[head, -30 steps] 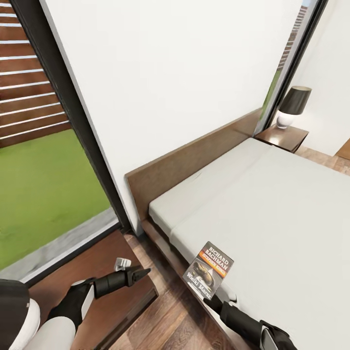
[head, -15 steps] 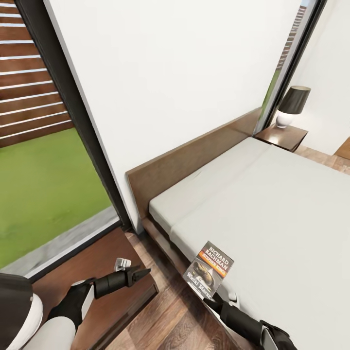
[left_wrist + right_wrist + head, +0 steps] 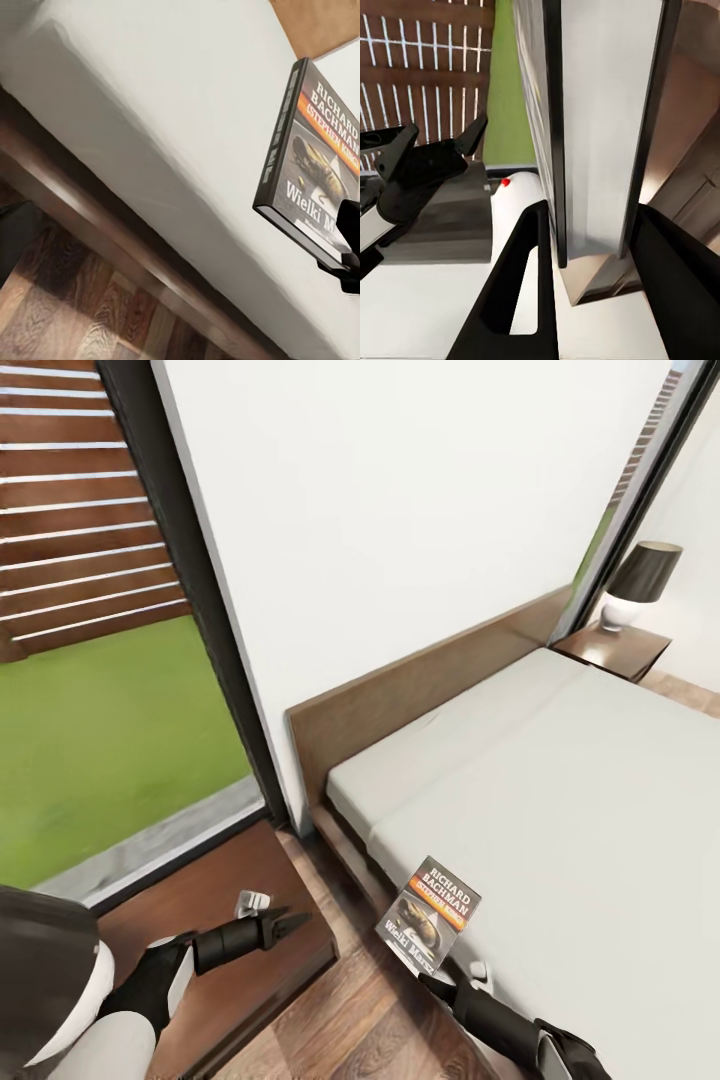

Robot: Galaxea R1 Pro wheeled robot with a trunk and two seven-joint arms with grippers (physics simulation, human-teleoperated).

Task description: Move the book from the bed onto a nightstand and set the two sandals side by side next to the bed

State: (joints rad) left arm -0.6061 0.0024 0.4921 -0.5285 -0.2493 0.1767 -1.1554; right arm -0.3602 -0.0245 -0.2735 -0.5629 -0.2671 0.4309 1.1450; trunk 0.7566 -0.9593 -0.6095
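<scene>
While your head camera has swung left since a second ago, sliding the bed (image 3: 560,800) rightward in view, both arms sit as they did. Your right gripper (image 3: 440,972) stays clamped on the book (image 3: 429,913), holding it upright above the bed's near edge. Your left gripper (image 3: 290,924) hangs with fingers parted over the nightstand (image 3: 215,900) beside the bed.

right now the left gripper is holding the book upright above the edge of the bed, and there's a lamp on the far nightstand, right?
Not quite: the right gripper holds the book, not the left. The head view shows it clamped at the book's lower edge, upright above the edge of the bed. The left gripper is open. The lamp does stand on the far nightstand.
</scene>
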